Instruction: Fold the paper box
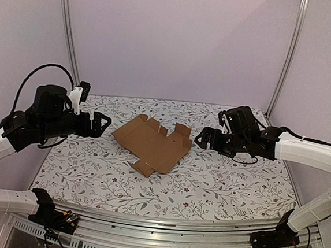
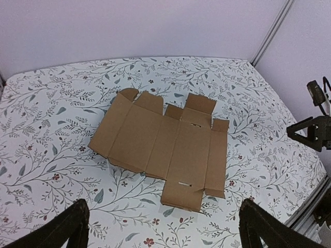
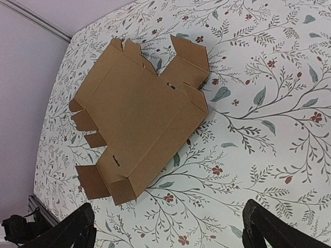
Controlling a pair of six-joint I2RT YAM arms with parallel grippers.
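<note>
Table [image 1: 230, 182]: you are looking at a floral-patterned top, with both arm bases at its near edge and pale walls along the far edge and the sides
Paper box [image 1: 152, 143]: it lies flat and unfolded around the middle of the table, a little toward the far edge; its long panels run slantwise between your two grippers and nothing grips it
Left gripper [image 1: 103, 123]: you have it above the table toward the left edge, pointing at the box's left end; its fingers are spread wide around nothing, clear of the cardboard
Right gripper [image 1: 202, 139]: you have it toward the right edge, near the box's right end; its fingers are also spread wide, holding nothing
Flaps and tabs [image 1: 152, 124]: small ones line the box's far side, and one larger flap juts toward the near edge
</note>
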